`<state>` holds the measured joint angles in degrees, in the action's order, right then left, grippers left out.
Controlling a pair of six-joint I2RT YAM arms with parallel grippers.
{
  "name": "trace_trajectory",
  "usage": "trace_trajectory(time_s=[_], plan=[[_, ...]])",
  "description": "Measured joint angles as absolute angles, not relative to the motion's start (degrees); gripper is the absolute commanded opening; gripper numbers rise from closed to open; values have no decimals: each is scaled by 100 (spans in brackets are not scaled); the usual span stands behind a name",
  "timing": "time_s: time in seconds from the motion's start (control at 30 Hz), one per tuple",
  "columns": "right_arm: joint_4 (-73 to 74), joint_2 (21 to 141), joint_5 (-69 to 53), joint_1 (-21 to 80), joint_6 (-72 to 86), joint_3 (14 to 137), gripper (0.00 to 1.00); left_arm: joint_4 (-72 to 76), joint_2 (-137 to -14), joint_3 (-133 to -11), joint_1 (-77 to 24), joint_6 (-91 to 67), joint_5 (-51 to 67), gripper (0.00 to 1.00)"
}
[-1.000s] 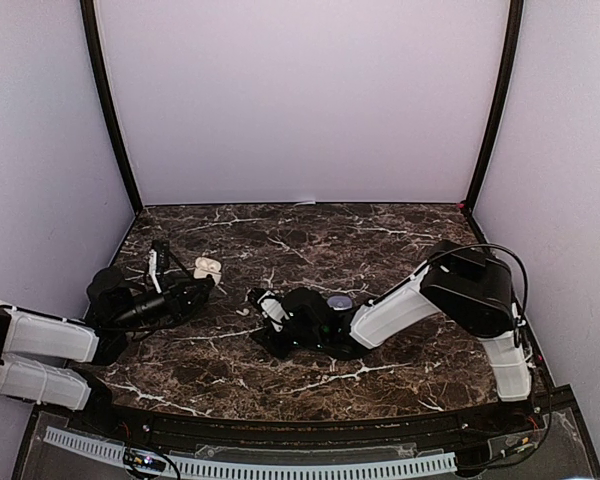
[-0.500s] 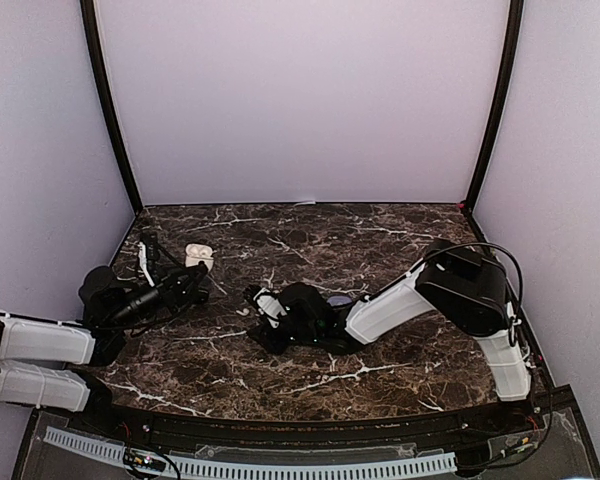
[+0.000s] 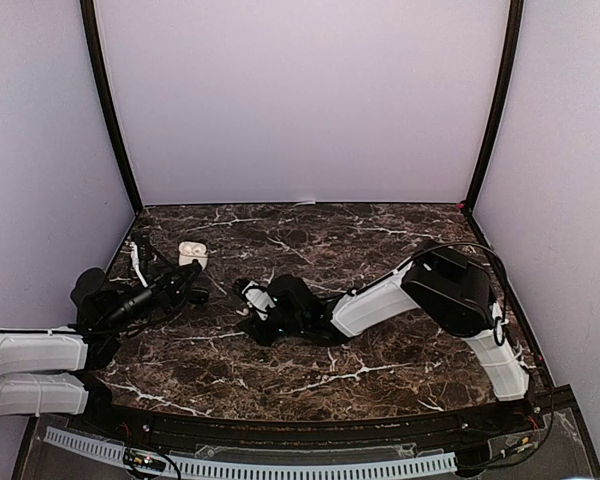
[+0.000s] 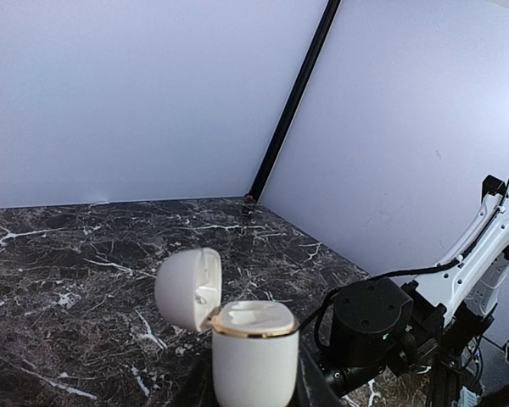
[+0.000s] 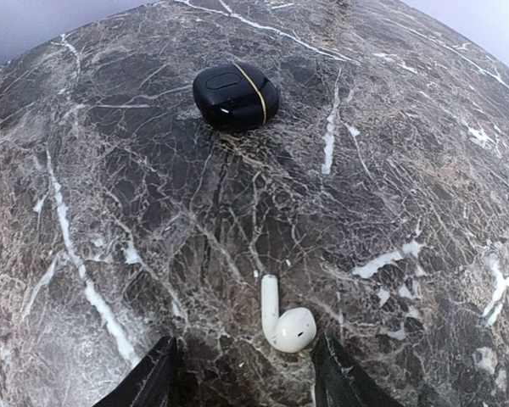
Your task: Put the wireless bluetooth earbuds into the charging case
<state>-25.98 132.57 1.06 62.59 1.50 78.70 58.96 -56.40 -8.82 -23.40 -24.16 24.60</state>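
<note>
gripping the white charging case (image 4: 254, 352) upright, lid flipped open, the left gripper (image 4: 253, 393) is clamped tight on it. the right gripper (image 5: 248, 380) hangs half open and empty just above a white earbud (image 5: 285, 320) lying on the marble table (image 5: 424, 170), near a closed black case (image 5: 236, 96).

A dark marble worktop (image 3: 380, 235) with white veins runs back to a plain, pale lilac rear wall (image 3: 300, 100), and side walls of the same colour close it in left and right. A slim black post stands at the far left corner (image 3: 111, 110) and another at the far right corner (image 3: 495, 100). A white perforated strip (image 3: 280, 467) curves along below the near edge.
</note>
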Motion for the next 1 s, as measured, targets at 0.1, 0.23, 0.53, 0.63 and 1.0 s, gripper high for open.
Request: trace_trajectory(time_s=[0.1, 0.23, 0.53, 0.63, 1.0], plan=[[-2491, 13336, 115, 6222, 119, 8034, 54, 5835, -5594, -869, -2340, -2408, 2464, 18], [-2390, 13388, 113, 6191, 89, 8160, 53, 5784, -5564, -849, -2340, -2399, 2473, 18], [-2244, 13544, -86, 6097, -34, 8466, 33, 5704, -5535, -847, -2340, -2399, 2506, 18], [-2204, 13546, -152, 6084, -80, 8486, 26, 5688, -5524, -847, -2340, -2397, 2532, 18], [-2191, 13546, -276, 6073, -123, 8486, 8, 5682, -5513, -847, -2340, -2403, 2624, 18]])
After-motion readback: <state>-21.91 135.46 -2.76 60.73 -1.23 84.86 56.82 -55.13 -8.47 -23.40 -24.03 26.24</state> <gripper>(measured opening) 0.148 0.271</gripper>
